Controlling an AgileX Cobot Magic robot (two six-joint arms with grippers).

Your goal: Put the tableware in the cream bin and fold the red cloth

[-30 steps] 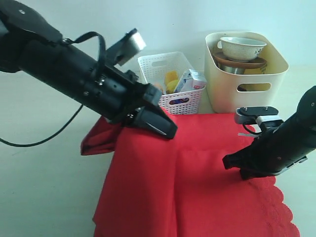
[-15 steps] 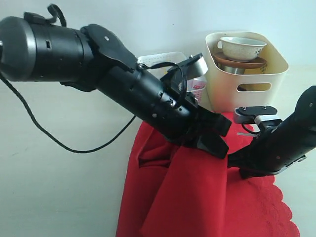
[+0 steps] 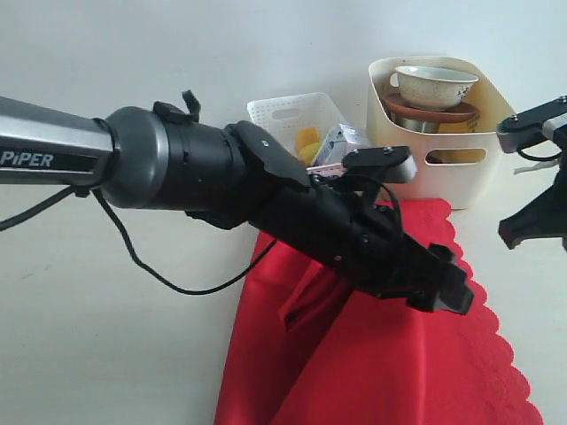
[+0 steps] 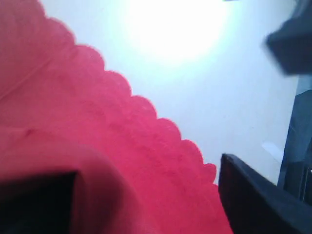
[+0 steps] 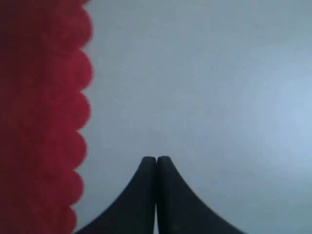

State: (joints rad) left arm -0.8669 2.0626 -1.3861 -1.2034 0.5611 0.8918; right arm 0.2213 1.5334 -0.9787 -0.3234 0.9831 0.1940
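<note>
Table [image 3: 97, 345]: pale and bare across the left of the exterior view, with a black cable trailing over it.
Left arm [image 3: 177, 168]: enters from the left edge and reaches across the middle, low over the red fabric.
Red cloth [image 3: 381, 372]: spread on the table in the lower middle and lower right. Its left part is pulled over into a loose, bunched fold under the arm, and its scalloped edge runs down the right side.
Lattice basket [image 3: 275, 108]: white, upper middle, behind the arm. A milk carton [image 3: 339, 142] and a yellow item [image 3: 307, 139] show inside.
Left gripper [image 3: 447, 285]: right of centre, above the cloth near its scalloped edge. It is released, with the jaws spread wide. In the wrist view a fold of cloth bulges against one finger, but nothing is clamped.
Cream bin [image 3: 399, 168]: upper right, just behind the cloth's far corner.
Bowl [image 3: 434, 86]: inside the bin, upright on top of the pile.
Plate [image 3: 438, 114]: terracotta, in the bin directly under the bowl.
Steel cup [image 3: 415, 125]: in the bin below the plate, only partly visible.
Right gripper [image 5: 156, 163]: at the right edge, off the cloth, over bare table beside the scallops. It is clenched, jaws pressed together with nothing between them.
</note>
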